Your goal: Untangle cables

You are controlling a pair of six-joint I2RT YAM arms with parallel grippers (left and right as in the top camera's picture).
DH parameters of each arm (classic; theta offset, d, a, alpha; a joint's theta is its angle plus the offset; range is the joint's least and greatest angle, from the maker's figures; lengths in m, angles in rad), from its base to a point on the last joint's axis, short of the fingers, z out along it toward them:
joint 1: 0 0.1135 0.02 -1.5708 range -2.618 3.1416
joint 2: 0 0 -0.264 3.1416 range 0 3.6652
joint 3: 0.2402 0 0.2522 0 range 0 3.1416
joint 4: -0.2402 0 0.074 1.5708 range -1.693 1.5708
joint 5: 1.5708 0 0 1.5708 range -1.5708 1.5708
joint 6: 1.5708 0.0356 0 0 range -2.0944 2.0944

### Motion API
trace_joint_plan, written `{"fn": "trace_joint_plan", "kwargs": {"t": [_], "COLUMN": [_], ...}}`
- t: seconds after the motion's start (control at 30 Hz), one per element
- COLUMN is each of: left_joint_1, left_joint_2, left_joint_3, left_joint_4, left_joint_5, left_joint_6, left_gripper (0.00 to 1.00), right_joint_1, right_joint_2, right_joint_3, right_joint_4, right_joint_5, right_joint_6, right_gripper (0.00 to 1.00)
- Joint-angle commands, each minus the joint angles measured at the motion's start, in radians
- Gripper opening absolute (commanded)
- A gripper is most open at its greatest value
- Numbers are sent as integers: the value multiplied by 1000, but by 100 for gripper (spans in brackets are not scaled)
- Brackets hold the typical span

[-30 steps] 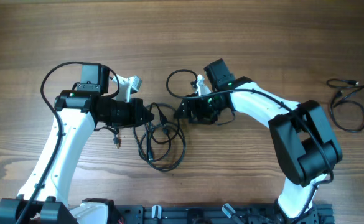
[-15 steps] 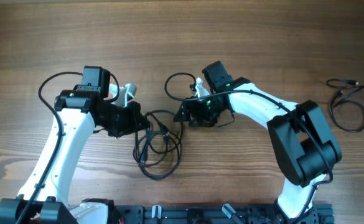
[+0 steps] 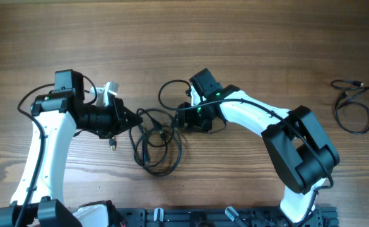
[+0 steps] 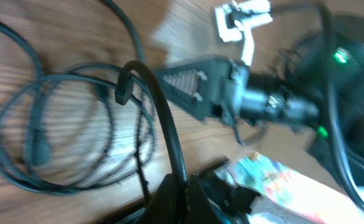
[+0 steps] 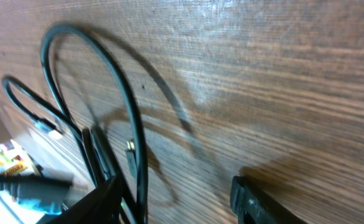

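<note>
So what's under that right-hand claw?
A thin black cable loop lies on the wooden table below the right gripper. From overhead, the gripper covers where it leads.

Even light — left wrist view blurred, cables [image 5: 124, 93] cast soft shadows.

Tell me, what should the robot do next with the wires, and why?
Probably close the right hand on the cable loop between its open fingers. The left hand is shut on a cable, so both could then pull the tangle apart.

The cables [image 4: 167, 127] look blurred, and the right claw [image 5: 175, 198] is cropped below.
</note>
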State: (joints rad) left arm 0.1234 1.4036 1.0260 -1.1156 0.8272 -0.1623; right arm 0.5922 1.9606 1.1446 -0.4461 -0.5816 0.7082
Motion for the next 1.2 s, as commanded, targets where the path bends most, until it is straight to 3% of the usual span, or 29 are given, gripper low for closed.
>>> {"fn": "trace_joint_plan", "kwargs": {"t": [0.0, 0.23, 0.37, 0.63, 0.83, 0.97, 1.03, 1.1, 1.17], "left_joint_1": [29, 32, 32, 32, 32, 32, 32, 32, 32], "left_joint_2": [-11, -11, -11, -11, -11, -11, -11, -11, -11], "left_joint_3": [1, 1, 1, 1, 1, 1, 1, 1, 1], "left_joint_4": [-40, -37, -38, -39, -37, -42, -42, -41, -41], "left_joint_5": [185, 224, 224, 224, 224, 223, 223, 223, 223], "left_joint_6": [145, 185, 210, 234, 239, 264, 264, 264, 264], "left_gripper": [4, 4, 4, 4, 4, 4, 4, 4, 4], "right_joint_1": [-2, -2, 9, 54, 77, 74, 71, 71, 71], "right_joint_2": [13, 13, 13, 13, 13, 13, 13, 13, 13], "right_joint_3": [-8, -8, -8, -8, -8, -8, -8, -8, -8], "right_joint_4": [27, 101, 128, 145, 201, 280, 286, 288, 288], "right_joint_5": [11, -100, -100, -62, 85, 147, 156, 156, 156], "right_joint_6": [82, 176, 192, 187, 290, 306, 322, 318, 298], "right_gripper": [57, 57, 52, 45, 40, 31, 15, 6, 4]}}
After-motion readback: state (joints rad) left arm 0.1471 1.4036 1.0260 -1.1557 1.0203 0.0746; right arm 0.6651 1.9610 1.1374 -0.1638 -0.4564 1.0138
